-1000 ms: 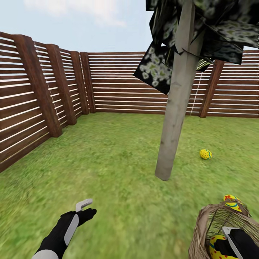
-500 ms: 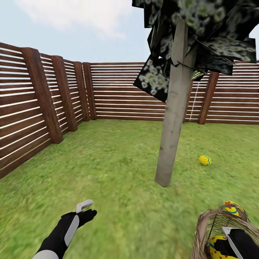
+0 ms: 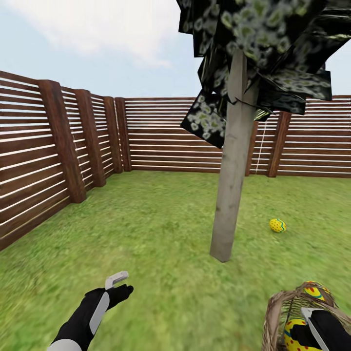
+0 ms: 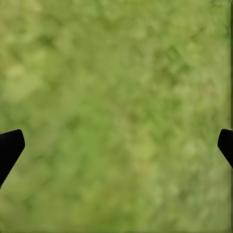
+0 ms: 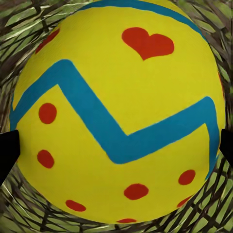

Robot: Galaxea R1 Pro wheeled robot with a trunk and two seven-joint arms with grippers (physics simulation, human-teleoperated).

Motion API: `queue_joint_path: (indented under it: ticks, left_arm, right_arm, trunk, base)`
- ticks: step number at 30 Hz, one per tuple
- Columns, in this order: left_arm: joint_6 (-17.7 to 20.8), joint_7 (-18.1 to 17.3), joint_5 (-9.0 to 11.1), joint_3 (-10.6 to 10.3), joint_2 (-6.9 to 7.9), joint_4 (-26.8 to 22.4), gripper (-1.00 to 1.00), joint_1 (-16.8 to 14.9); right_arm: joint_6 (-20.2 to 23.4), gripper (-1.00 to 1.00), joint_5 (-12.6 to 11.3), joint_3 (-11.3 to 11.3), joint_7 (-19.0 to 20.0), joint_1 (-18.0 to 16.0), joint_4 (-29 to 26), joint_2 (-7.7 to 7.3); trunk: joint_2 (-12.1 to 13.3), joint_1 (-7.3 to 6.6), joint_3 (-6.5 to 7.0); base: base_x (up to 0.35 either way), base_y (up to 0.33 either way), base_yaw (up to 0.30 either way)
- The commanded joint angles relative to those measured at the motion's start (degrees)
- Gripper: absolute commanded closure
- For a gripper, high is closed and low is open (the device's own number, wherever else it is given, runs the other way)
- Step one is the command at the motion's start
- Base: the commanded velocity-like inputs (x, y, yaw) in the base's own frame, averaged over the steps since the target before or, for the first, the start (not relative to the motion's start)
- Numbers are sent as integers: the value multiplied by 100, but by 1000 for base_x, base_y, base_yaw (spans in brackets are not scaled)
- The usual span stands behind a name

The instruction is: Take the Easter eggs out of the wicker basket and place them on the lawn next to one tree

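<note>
One egg [image 3: 278, 225] lies on the lawn [image 3: 161, 229] near the tree [image 3: 229, 195]. Two remain in the basket [image 3: 274, 321] below it. Right gripper [image 5: 116, 145] spread wide around one egg [image 5: 119, 109], presumably to lift it. Left gripper [image 4: 116, 141] open, idle.

A brown horizontal-slat fence [image 3: 165, 134] with thick wooden posts closes the yard on the far side and along the left, meeting at a corner. Green grass [image 3: 156, 229] runs flat from the fence toward the camera. Above the fence, a pale blue sky [image 3: 97, 44] holds soft white cloud.
</note>
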Motion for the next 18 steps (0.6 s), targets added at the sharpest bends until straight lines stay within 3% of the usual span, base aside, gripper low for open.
queue_joint_path:
  ticks: [1, 18]
  left_arm:
    - [33, 35, 60, 16, -5, -10, -100, -2]
    - [33, 35, 60, 15, -40, -2, -100, -2]
  right_arm:
    - [27, 100, 24, -16, 36, 0, -8, 0]
    - [27, 100, 15, -25, 32, -2, -7, -7]
  trunk:
    - [-1, -3, 17]
    - [22, -47, 393]
  base:
    - [0, 0, 0]
    - [0, 0, 0]
